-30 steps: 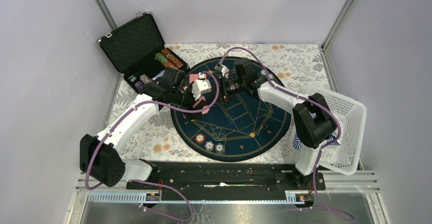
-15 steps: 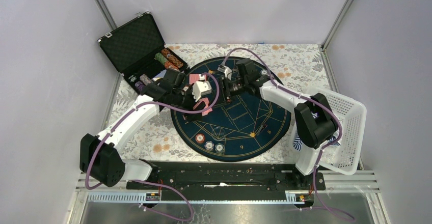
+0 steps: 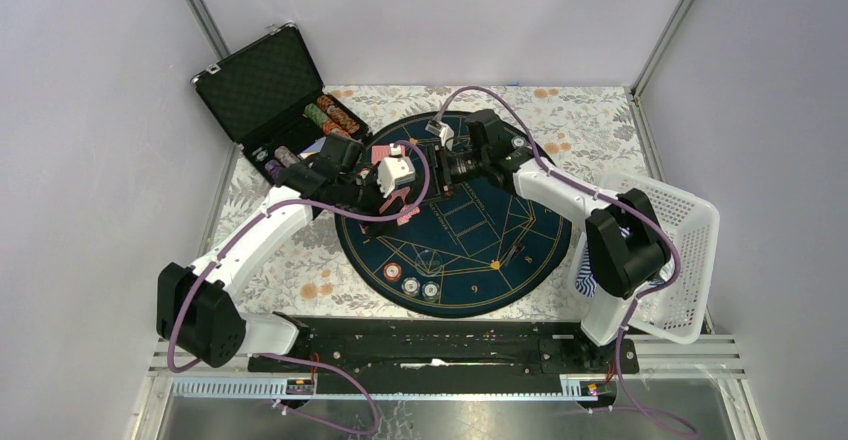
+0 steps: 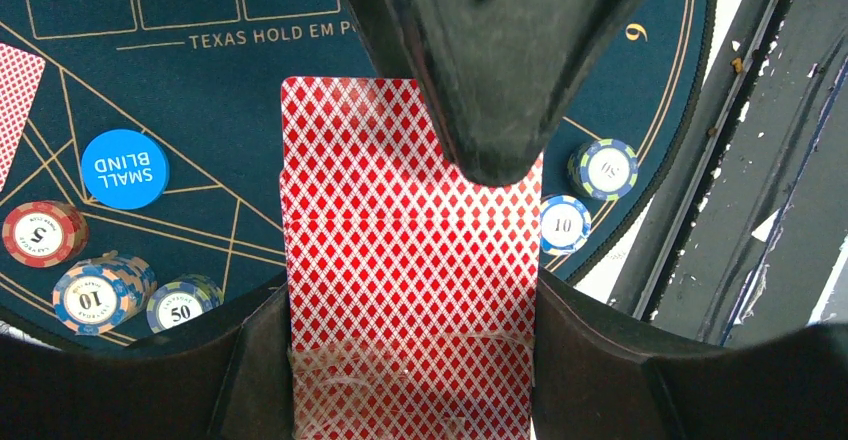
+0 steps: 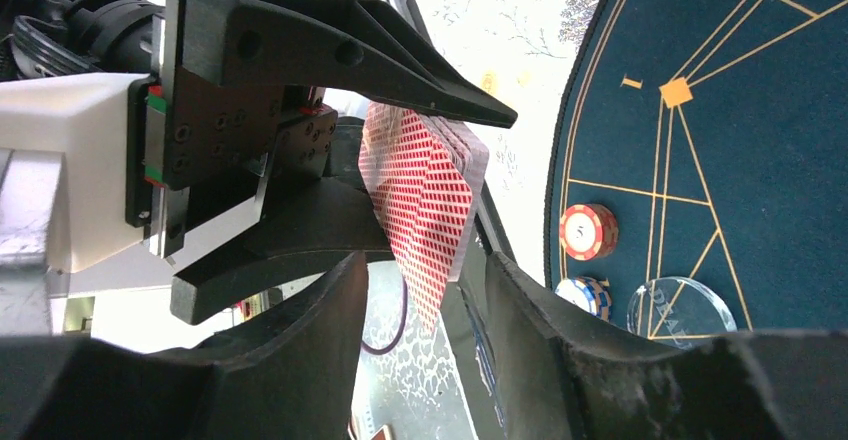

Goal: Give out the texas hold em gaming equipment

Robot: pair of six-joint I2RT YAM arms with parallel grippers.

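Observation:
My left gripper (image 3: 402, 206) is shut on a deck of red-backed playing cards (image 4: 410, 290), held over the left part of the round blue mat (image 3: 500, 230). The top card sits shifted a little forward. My right gripper (image 3: 434, 174) has come up to the deck. One of its fingers (image 4: 497, 70) lies over the top card. In the right wrist view the deck (image 5: 425, 185) sticks between my parted right fingers (image 5: 560, 350) and touches one. Striped chips (image 3: 410, 285) lie at the mat's near edge. A blue small-blind disc (image 4: 124, 168) lies on the mat.
The open black case (image 3: 268, 85) with chip rows (image 3: 330, 115) stands at the back left. A white basket (image 3: 680, 250) stands at the right. A single red card (image 3: 381, 153) lies on the mat. A clear dealer disc (image 5: 680, 312) and an orange chip (image 5: 588, 231) lie on it too.
My right gripper has hardly moved. The left arm has hardly moved.

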